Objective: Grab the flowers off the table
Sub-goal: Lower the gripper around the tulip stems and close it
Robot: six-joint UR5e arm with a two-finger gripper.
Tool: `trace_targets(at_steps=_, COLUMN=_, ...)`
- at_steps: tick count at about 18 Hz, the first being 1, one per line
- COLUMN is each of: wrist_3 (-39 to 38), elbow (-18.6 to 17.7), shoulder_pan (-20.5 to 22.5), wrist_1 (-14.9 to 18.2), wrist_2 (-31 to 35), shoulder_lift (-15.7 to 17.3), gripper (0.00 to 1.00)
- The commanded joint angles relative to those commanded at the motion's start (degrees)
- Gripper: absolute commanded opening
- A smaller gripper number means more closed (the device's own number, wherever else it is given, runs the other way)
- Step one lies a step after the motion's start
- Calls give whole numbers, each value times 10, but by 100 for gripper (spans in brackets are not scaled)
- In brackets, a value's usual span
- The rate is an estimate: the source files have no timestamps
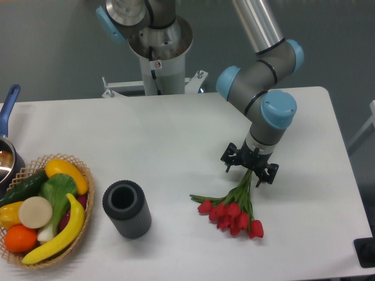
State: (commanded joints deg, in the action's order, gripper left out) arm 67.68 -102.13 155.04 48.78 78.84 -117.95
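Observation:
The flowers [233,209], a bunch of red tulips with thin green stems, lie on the white table [176,134] at the right of centre, heads toward the front edge. My gripper [248,168] hangs over the upper end of the stems, fingers spread to either side of them. It is open, and the stems run between the fingers. I cannot tell whether the fingertips touch the table.
A dark grey ribbed cylinder [126,208] stands left of the flowers. A wicker basket [82,193] with fruit and vegetables sits at the front left. A pot with a blue handle [8,111] is at the left edge. The robot's base [159,55] stands behind the table.

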Motion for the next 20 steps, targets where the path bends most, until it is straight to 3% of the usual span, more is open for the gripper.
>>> trace_targets(at_steps=5, wrist_3=1, elbow=1, shoulder_pan=-3, wrist_1=-4, wrist_2=1, shoulder_lift=-5, gripper=91)
trace_targets(at_steps=8, wrist_3=1, elbow=1, shoulder_pan=-3, wrist_1=-4, wrist_2=1, shoulder_lift=-5, gripper=80)
trace_targets(at_steps=11, wrist_3=2, elbow=3, shoulder_pan=-3, wrist_1=-4, wrist_2=1, shoulder_lift=-5, gripper=76)
trace_targets(at_steps=20, wrist_3=0, elbow=4, shoulder_pan=-4, wrist_1=-4, wrist_2=2, shoulder_lift=-5, gripper=48)
